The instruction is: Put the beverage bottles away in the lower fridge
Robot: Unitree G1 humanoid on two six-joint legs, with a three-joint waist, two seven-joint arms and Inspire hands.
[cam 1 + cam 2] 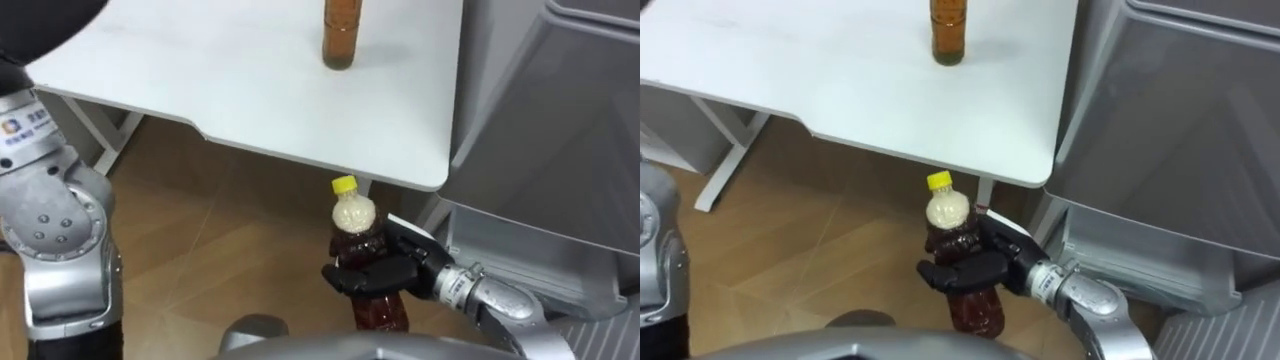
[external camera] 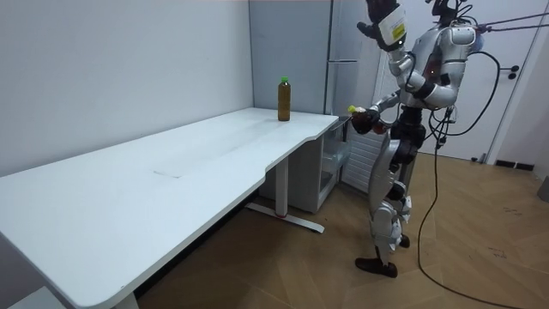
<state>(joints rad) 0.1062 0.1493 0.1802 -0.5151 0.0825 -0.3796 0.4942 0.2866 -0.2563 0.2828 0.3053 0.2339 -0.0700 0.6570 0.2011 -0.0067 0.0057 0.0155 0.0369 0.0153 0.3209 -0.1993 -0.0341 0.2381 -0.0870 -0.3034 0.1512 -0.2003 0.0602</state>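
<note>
Off white table's [image 1: 200, 80] front corner | my right hand [image 1: 375, 272] wrapped round yellow-capped dark plastic drink bottle [image 1: 353, 222] | I judge it full, heavyish, slick: waist grip suits.

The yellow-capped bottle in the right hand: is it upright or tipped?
Tipped: the yellow-capped bottle has its cap leaning toward the table, and the right hand is curled round its middle.

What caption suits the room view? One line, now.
Robot beside the fridge, right hand gripping a yellow-capped bottle; a second bottle stands on the white table.
</note>
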